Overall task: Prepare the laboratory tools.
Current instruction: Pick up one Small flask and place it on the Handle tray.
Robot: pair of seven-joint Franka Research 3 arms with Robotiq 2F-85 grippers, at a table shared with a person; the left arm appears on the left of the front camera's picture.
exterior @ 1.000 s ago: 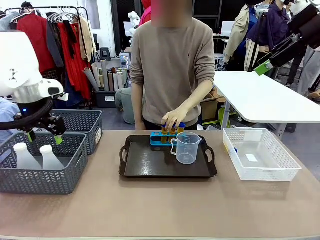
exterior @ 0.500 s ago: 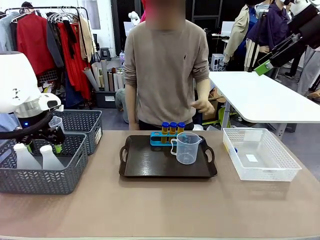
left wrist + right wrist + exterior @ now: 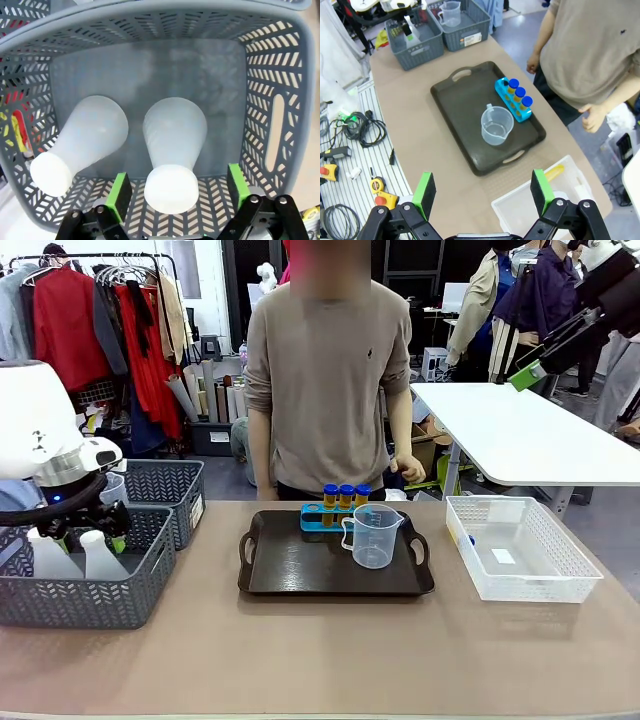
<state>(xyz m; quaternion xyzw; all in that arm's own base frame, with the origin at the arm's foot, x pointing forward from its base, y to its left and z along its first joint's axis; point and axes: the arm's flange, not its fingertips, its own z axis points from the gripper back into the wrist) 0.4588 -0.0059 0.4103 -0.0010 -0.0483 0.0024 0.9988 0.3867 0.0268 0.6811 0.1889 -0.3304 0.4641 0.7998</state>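
Firstly, the left gripper hangs inside a grey mesh plastic basket. Its green-padded fingers are spread apart on either side of the capped neck of a translucent white conical flask, with a gap at each pad. A 2nd identical flask sits just outside the left-hand finger. Further right, the right gripper hovers high over the table, its fingers wide apart and bare. Beyond those fingertips a dark brown handled tray carries a clear plastic handled measuring beaker. Just past the beaker, a small blue rack holds 3 blue-capped tubes of yellow-orange liquid.
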